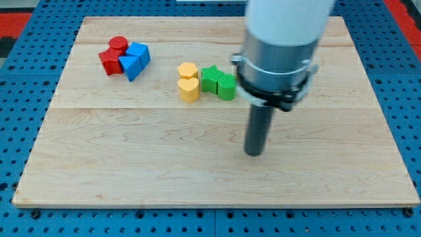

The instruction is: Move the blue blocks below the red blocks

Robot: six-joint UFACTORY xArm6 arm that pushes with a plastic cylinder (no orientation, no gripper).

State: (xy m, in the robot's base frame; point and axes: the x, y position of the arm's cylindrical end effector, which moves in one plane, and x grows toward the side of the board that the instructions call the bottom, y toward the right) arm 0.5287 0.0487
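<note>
Two blue blocks sit at the board's upper left: a blue cube (139, 52) and a blue triangular block (131, 65) just below it. They touch two red blocks on their left: a red cylinder (118, 45) and a red block (109, 61). My tip (253, 153) rests on the board right of centre, far to the lower right of these blocks and touching none. The arm's white and grey body fills the view above the rod.
A yellow block (188, 70) and a yellow heart-shaped block (189, 89) stand mid-board, with a green star (210, 78) and a green cylinder (226, 86) to their right, partly behind the arm. The wooden board (131, 158) lies on a blue pegboard.
</note>
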